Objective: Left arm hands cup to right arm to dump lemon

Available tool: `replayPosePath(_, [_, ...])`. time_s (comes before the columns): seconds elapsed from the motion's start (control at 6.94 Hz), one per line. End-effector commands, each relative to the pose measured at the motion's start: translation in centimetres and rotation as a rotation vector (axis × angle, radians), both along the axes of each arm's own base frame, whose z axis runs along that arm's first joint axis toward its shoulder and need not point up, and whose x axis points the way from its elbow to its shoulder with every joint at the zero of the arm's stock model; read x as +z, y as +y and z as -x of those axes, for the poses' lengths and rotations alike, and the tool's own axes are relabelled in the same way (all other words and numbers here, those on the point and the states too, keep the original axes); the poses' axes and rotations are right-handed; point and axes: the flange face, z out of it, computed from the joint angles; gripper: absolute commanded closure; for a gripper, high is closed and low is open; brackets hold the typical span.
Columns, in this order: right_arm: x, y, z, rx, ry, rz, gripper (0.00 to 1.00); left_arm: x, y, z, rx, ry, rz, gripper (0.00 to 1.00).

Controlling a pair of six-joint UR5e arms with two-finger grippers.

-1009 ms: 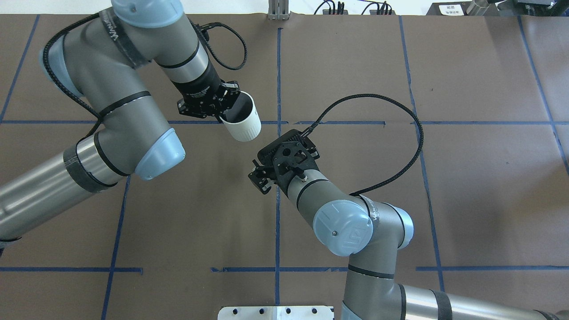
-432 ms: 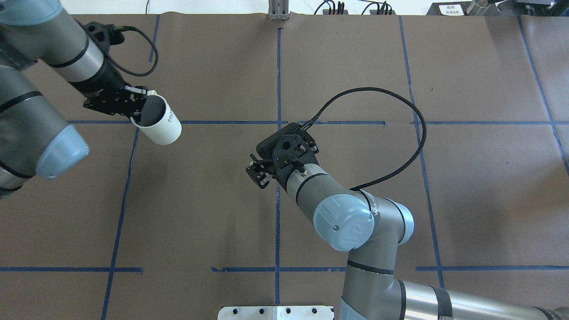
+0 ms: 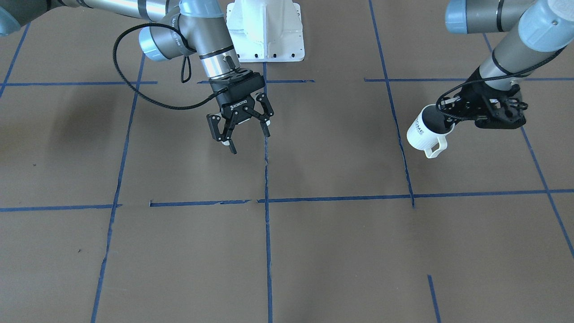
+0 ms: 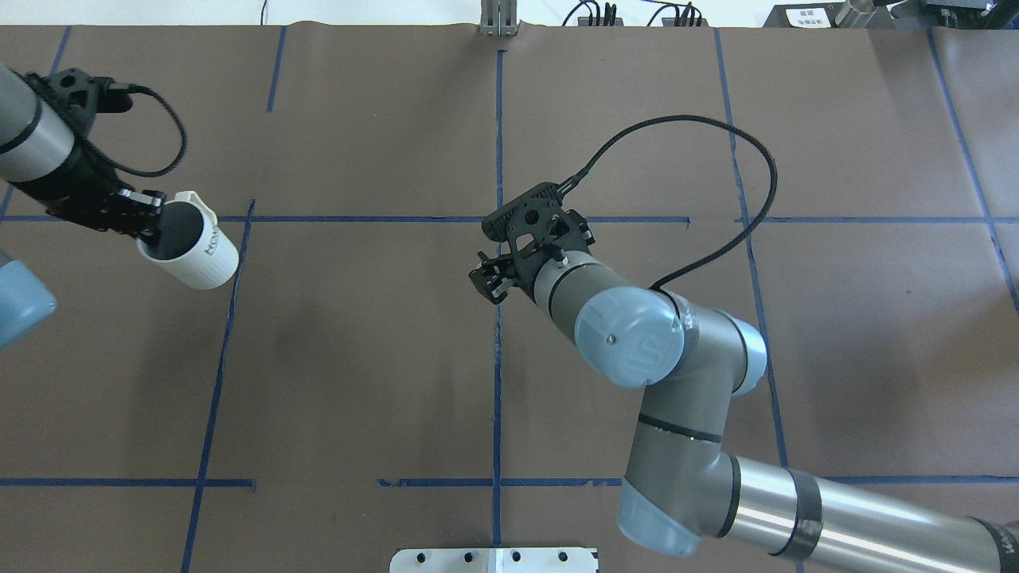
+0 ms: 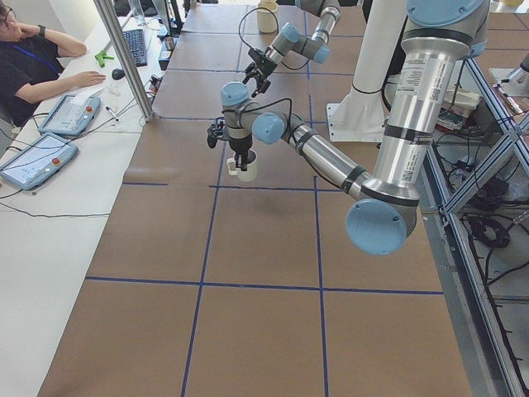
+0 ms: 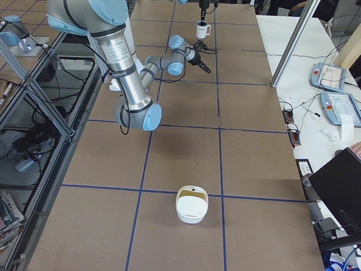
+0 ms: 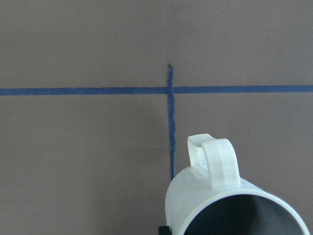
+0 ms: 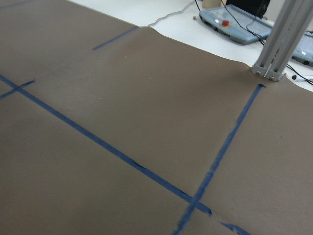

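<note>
The white cup (image 4: 191, 253) with "HOME" lettering hangs tilted above the table at the far left of the overhead view. My left gripper (image 4: 147, 223) is shut on its rim. In the front-facing view the cup (image 3: 423, 130) shows its handle pointing down, with the left gripper (image 3: 448, 117) behind it. The left wrist view shows the cup's handle and dark inside (image 7: 230, 205). The lemon is not visible in any view. My right gripper (image 3: 250, 141), lettered "ROBOTIQ", is open and empty near the table's middle, far from the cup. It also shows in the overhead view (image 4: 487, 282).
A white bowl (image 6: 192, 204) stands on the table near the right end. The white robot base (image 3: 264, 29) is at the robot's edge. An operator (image 5: 33, 58) and control tablets (image 5: 37, 157) are beside the table. Blue tape lines cross the brown surface.
My left arm has swung the cup far to the left, away from the right gripper. My right gripper has shifted a little forward and to the right, still open.
</note>
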Motion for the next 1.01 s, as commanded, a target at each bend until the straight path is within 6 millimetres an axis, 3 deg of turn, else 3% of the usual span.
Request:
replayPosePath(0.0, [2.3, -7.1, -8.0, -0.126, 0.068, 0.281, 0.00, 4.7, 1.5, 3.2, 0.066, -0.038, -0.031, 1.00])
replayPosePath(0.14, [3.9, -9.0, -11.0, -0.153, 0.073, 0.370, 0.00, 6.0, 2.1, 3.5, 0.070, -0.038, -0.033, 1.00])
replayPosePath(0.29, [7.6, -10.4, -14.2, -0.181, 0.099, 0.427, 0.00, 8.0, 2.5, 3.8, 0.071, -0.038, -0.034, 1.00])
replayPosePath(0.43, [9.5, -12.3, -18.0, -0.250, 0.134, 0.405, 0.00, 10.9, 2.0, 3.4, 0.071, -0.034, -0.042, 1.00])
replayPosePath(0.58, [11.1, -14.6, -23.0, -0.207, 0.156, 0.421, 0.00, 12.6, 1.5, 3.2, 0.068, -0.026, -0.052, 1.00])
replayPosePath(0.86, [15.1, -16.5, -31.9, -0.304, 0.184, 0.424, 0.00, 14.5, 1.1, 3.0, 0.072, -0.041, -0.026, 1.00])
